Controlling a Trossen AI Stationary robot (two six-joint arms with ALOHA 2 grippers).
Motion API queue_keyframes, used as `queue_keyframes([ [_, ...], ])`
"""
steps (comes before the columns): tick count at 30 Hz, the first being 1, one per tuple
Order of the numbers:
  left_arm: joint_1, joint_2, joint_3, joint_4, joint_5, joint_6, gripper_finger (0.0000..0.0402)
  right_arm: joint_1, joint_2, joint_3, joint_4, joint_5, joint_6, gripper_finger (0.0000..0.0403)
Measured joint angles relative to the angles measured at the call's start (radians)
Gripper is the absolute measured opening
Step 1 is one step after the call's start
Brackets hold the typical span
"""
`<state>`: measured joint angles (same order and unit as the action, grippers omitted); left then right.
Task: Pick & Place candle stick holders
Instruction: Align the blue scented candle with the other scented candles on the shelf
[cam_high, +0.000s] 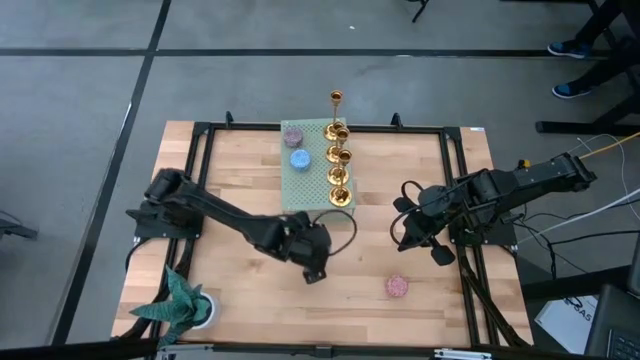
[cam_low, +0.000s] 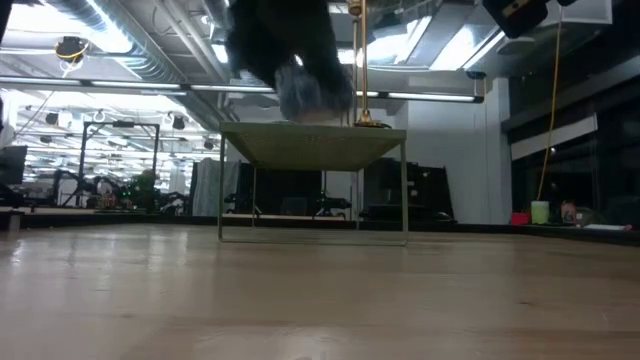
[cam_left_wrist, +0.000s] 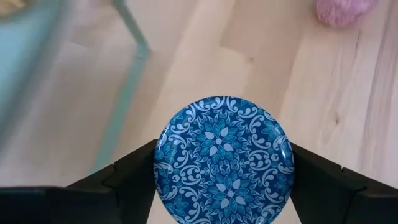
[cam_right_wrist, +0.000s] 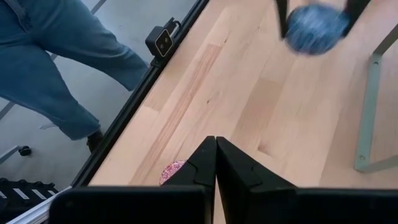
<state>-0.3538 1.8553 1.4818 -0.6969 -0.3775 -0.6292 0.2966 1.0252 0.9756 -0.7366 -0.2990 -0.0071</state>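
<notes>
From above, my left gripper (cam_high: 313, 262) hangs over the middle of the table (cam_high: 250, 190), just in front of the green stand (cam_high: 312, 190). My right gripper (cam_high: 408, 232) waits off to the right, near the table's right rail. The gold holders (cam_high: 339, 176) stand in a row along the stand's right edge, with one more holder (cam_high: 336, 99) at the far end of the row. A pink disc (cam_high: 293, 136) and a blue disc (cam_high: 299, 158) sit on the stand to the left of the row. Another pink disc (cam_high: 397, 287) lies on the wood toward the near right, and a green plant (cam_high: 180, 303) sits at the near left corner.

At table height, the stand (cam_low: 312, 146) rises on thin legs in the middle distance, with a gold holder stem (cam_low: 356, 60) upright on it. My left arm (cam_low: 285, 55) comes down dark and blurred in front of the stand.

From my left wrist, both fingers (cam_left_wrist: 124, 180) are clamped on a blue patterned disc (cam_left_wrist: 224, 158), held above the bare wood beside a stand leg (cam_left_wrist: 127, 81).

From my right wrist, my two fingers (cam_right_wrist: 200, 163) are pressed together with nothing between them. A pink disc (cam_right_wrist: 172, 171) shows just behind them. A person's leg in jeans (cam_right_wrist: 46, 65) stands beyond the table's edge.
</notes>
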Motion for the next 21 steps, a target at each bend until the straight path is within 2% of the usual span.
queue_keyframes([
  [5,0.008,-0.126,0.0,-0.106,-0.08,-0.023,0.0291,0.0,0.0,0.0,0.011,0.0,0.0,0.0014],
  [11,0.075,-0.243,0.0,-0.231,-0.139,0.003,0.0291,0.0,0.0,0.0,0.017,0.0,0.0,0.0014],
  [17,0.197,-0.278,0.0,-0.266,-0.112,0.108,0.0291,0.0,0.0,0.0,0.022,0.002,0.0,0.0014],
  [21,0.293,-0.267,0.0,-0.267,-0.016,0.164,0.0291,0.0,0.0,0.0,0.021,0.002,0.0,0.0014],
])
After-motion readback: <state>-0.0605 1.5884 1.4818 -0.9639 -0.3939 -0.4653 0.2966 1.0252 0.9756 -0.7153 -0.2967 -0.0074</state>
